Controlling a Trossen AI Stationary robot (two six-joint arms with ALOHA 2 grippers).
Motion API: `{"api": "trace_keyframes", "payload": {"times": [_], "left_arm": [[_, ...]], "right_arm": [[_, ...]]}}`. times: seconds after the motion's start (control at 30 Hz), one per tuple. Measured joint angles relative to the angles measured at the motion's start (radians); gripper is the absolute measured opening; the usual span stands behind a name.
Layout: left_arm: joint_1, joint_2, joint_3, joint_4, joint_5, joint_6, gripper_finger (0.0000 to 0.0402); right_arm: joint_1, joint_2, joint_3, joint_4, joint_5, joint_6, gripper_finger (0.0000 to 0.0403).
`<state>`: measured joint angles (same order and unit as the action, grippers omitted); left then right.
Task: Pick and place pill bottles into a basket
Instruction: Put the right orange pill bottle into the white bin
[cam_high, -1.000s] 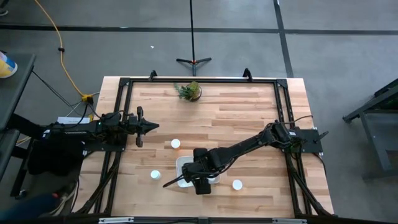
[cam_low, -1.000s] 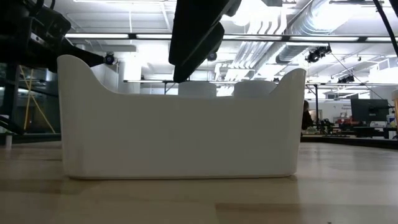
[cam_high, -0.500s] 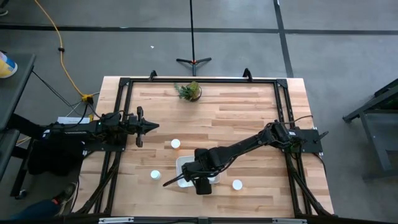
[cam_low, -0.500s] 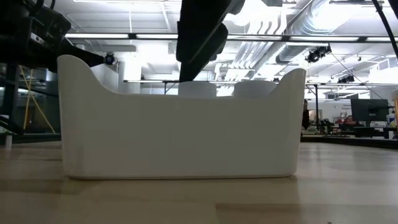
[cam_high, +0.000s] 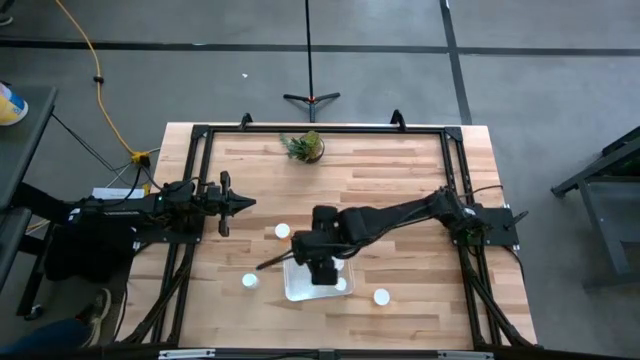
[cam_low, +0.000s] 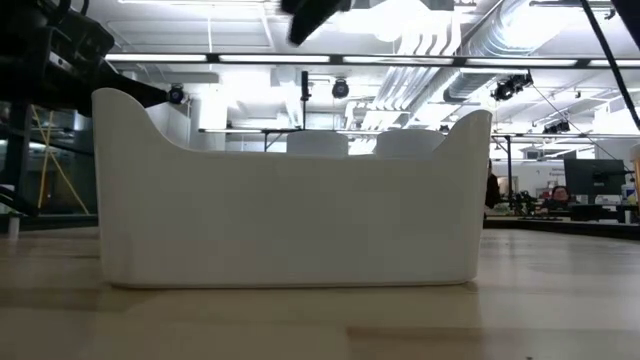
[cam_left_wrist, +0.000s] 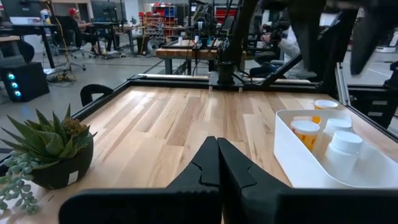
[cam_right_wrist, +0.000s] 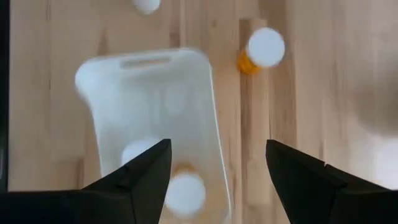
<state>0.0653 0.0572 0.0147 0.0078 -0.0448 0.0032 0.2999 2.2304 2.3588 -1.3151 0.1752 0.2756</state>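
Observation:
The white basket stands near the table's front edge, also in the low view and the right wrist view. Pill bottles with white caps stand inside it. Three more bottles stand on the wood around it. My right gripper hangs open above the basket, pointing down, with nothing between its fingers. My left gripper waits shut at the table's left edge, pointing level.
A small green potted plant stands near the far edge. A black frame runs around the table. Bare wood lies between the plant and the basket.
My right gripper has risen from just over the basket to well above it, almost leaving the low view at the top, and has gone a little toward the far edge. It has stayed open. The bottles and the basket have kept their places.

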Motion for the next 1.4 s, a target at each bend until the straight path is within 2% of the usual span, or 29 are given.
{"api": "trace_keyframes", "payload": {"times": [0.1,0.23,0.53,0.77,0.93,1.0,1.2,1.4], "left_arm": [[0.0,0.0,0.0,0.0,0.0,0.0,0.0023],[0.0,0.0,0.0,0.0,0.0,0.0,0.0032],[0.0,-0.001,0.0,0.0,0.005,0.0,0.0023],[0.0,-0.001,0.0,0.0,0.005,0.0,0.0031],[0.0,-0.001,0.0,0.0,0.01,0.0,0.0023],[0.0,-0.001,0.0,0.0,0.011,0.0,0.0023],[0.0,-0.001,0.0,-0.001,0.011,0.0,0.0031],[0.0,-0.001,0.0,-0.001,0.011,0.0,0.0023]], "right_arm": [[0.031,-0.061,-0.063,-0.016,-0.043,0.016,0.0252],[0.093,-0.093,-0.121,-0.161,-0.086,0.105,0.0252],[0.249,-0.116,-0.244,-0.161,-0.033,0.313,0.0252],[0.306,-0.205,-0.419,0.011,-0.016,0.505,0.0252],[0.308,-0.325,-0.6,0.269,0.058,0.638,0.0252],[0.301,-0.366,-0.669,0.322,0.067,0.654,0.0252],[0.304,-0.445,-0.844,0.276,-0.036,0.661,0.0252],[0.303,-0.458,-0.919,0.307,-0.117,0.587,0.0254]]}}
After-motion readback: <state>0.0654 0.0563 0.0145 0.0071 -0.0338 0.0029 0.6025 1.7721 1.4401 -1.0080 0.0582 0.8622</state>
